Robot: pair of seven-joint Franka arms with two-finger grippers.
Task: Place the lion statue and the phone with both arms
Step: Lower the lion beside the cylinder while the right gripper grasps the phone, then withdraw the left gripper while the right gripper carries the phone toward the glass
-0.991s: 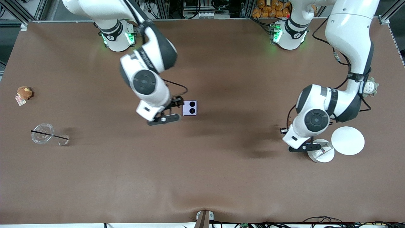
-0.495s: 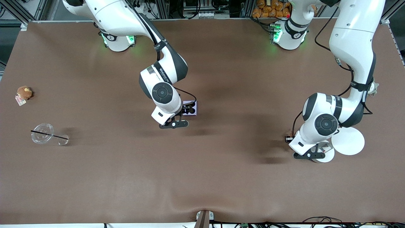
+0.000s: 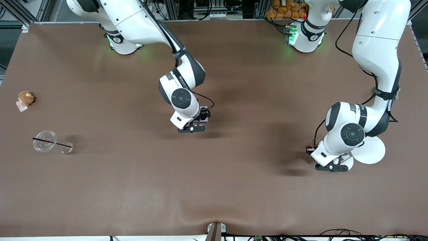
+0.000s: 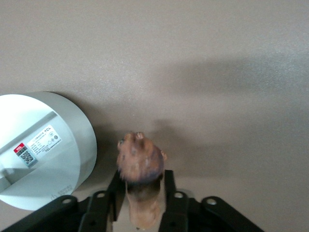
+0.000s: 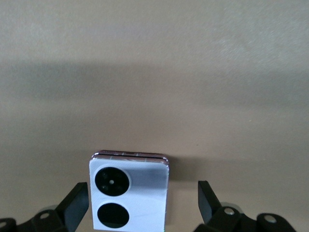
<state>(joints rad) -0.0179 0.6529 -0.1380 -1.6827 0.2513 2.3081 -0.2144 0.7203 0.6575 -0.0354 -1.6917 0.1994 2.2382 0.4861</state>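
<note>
**Listener:** Where is my right gripper?

**Operator:** My right gripper (image 5: 142, 203) sits low over the phone (image 5: 129, 195), mid-table, jaws spread wide with a finger (image 5: 76, 203) on each side, neither touching it. The phone lies flat on the brown table (image 3: 234, 187).

**Listener:** And the left?

**Operator:** My left gripper (image 4: 141, 203) is clamped on the lion statue (image 4: 141, 166), just beside a white disc (image 4: 43, 150) toward the left arm's end.
</note>
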